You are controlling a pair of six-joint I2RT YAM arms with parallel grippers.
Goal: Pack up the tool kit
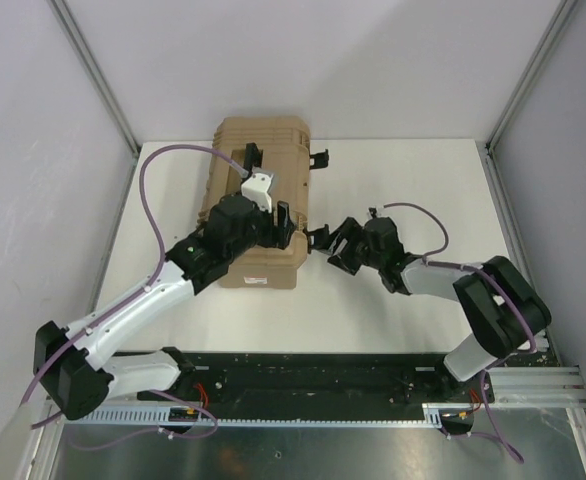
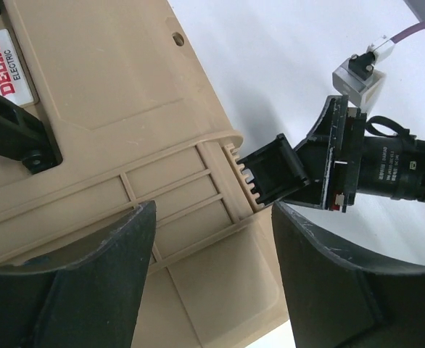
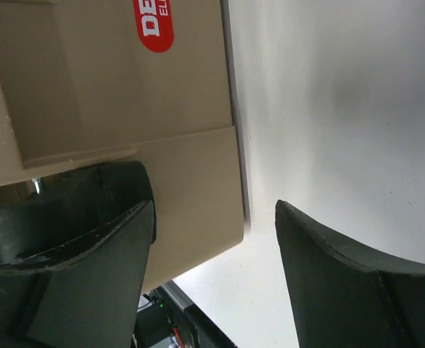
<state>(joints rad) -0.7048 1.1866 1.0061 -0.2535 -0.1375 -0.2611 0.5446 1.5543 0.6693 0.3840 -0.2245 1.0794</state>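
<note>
Toolbox (image 1: 263, 140) closed on white table (image 1: 393, 190), pale walls (image 1: 323, 60) around; left gripper (image 2: 212, 232) and right gripper (image 3: 212, 203) spread, empty.

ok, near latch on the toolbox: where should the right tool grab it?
Probably its free outer end, approached from the right. The latch is flipped out from the side of the toolbox, hinged at the toothed edge, so its flat flap stands clear there; the right tool is open beside it.

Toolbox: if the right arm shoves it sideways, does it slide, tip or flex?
Probably slides: the toolbox lies low and broad on the smooth white table. Likely stiff, given its ribbed moulded shell. Its black latch sticks out loose, so it may swing or snag.
</note>
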